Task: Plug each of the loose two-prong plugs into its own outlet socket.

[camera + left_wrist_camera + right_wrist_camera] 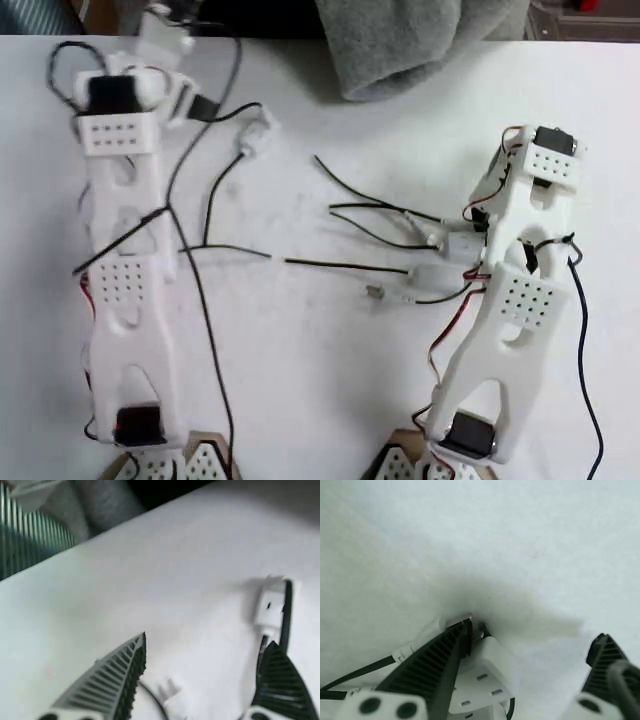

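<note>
A white outlet socket [481, 680] with slots lies between my right gripper's [535, 632] open fingers, close against one finger [440, 665]. Behind that finger's tip a small plug end [455, 622] peeks out. From above, the right gripper [462, 250] hangs over this socket [455, 240], and just in front lies a loose white plug [432, 285] with its metal prongs [375, 292] pointing left. My left gripper [207, 642] is open over bare table, near a white plug [272, 605] on a black cord. This plug [262, 130] lies at the table's back middle, right of the left gripper [185, 98].
Black cords [350, 265] trail across the middle of the table. A grey cloth [400, 45] lies over the back edge. A small white connector [167, 687] sits near the left gripper. Arm cables [585, 340] hang on the right.
</note>
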Robot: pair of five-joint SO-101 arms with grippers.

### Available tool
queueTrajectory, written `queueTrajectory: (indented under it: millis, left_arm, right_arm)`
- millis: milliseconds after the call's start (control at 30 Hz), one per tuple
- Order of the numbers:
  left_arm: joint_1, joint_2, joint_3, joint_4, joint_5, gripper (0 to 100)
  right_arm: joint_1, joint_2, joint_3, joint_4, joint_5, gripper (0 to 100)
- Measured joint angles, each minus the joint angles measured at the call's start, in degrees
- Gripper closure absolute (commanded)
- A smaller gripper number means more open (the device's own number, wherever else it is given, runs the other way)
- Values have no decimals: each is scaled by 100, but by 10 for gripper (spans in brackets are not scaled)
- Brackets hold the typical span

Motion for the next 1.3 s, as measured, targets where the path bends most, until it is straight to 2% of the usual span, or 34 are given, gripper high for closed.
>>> queueTrajectory:
  millis: [200, 367, 533, 933, 1133, 1300]
  left_arm:
    - [-633, 0, -237, 949, 18, 649]
    - [-1169, 0, -237, 1108, 44, 649]
    - [-1565, -18, 448, 1108, -343, 649]
    - [-1767, -1011, 3631, 949, -800, 649]
    - [-2057, -1011, 4299, 264, -844, 649]
    - [-2119, -686, 4352, 202, -941, 650]
  right_arm:
    - [0, 0, 0, 0, 0, 630]
    - [0, 0, 0, 0, 0, 630]
    - [0, 0, 0, 0, 0, 630]
    - [0, 0, 0, 0, 0, 630]
    - [0, 0, 0, 0, 0, 630]
    - [0, 0, 0, 0, 0, 630]
